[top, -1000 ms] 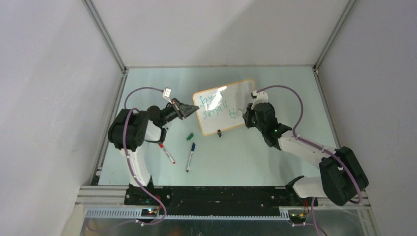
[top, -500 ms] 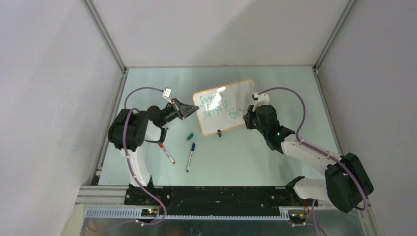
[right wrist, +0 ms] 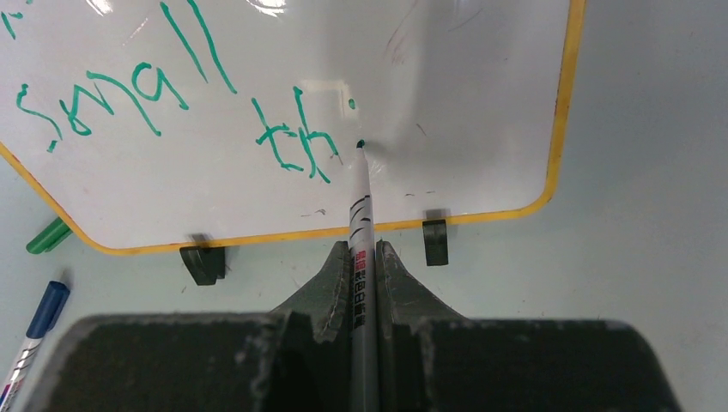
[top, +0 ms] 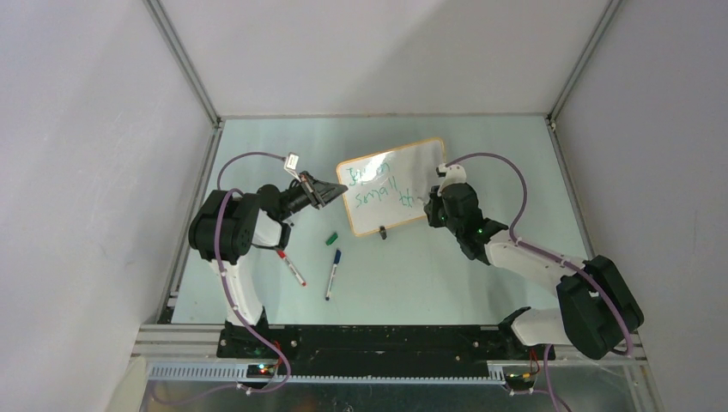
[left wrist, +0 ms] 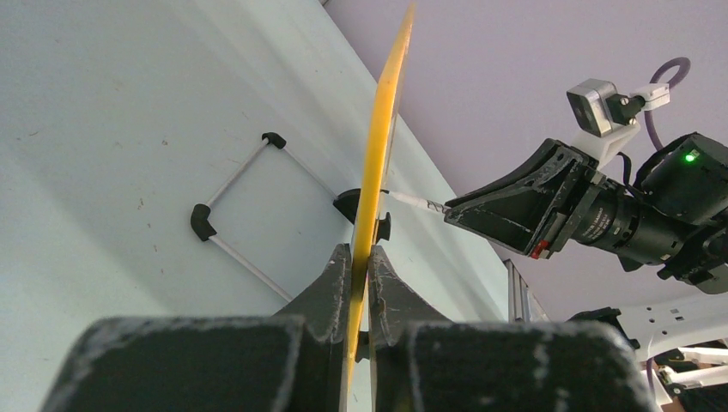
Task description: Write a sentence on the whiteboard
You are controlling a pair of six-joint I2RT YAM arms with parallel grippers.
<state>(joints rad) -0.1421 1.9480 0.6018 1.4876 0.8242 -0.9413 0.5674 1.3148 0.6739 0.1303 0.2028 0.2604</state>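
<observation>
The whiteboard (top: 414,168) stands tilted on the table, with an orange-tan frame and two black clip feet. My left gripper (top: 331,192) is shut on its left edge; the left wrist view shows the yellow edge (left wrist: 383,146) clamped between the fingers (left wrist: 330,287). My right gripper (top: 434,202) is shut on a green marker (right wrist: 359,210). The marker tip rests on the board just right of "th". The sentence (top: 376,184) is green: an upper line, then "small th" (right wrist: 129,96) in the right wrist view. A green dot sits above the tip.
A red-capped marker (top: 292,268), a blue-capped marker (top: 332,273) and a green cap (top: 331,239) lie in front of the board's left end. The blue marker (right wrist: 39,319) and green cap (right wrist: 47,236) show in the right wrist view. A wire stand (left wrist: 245,202) lies behind the board.
My right gripper with the marker has shifted slightly by the "th" at the board's lower right. The left gripper and the board have not moved.
</observation>
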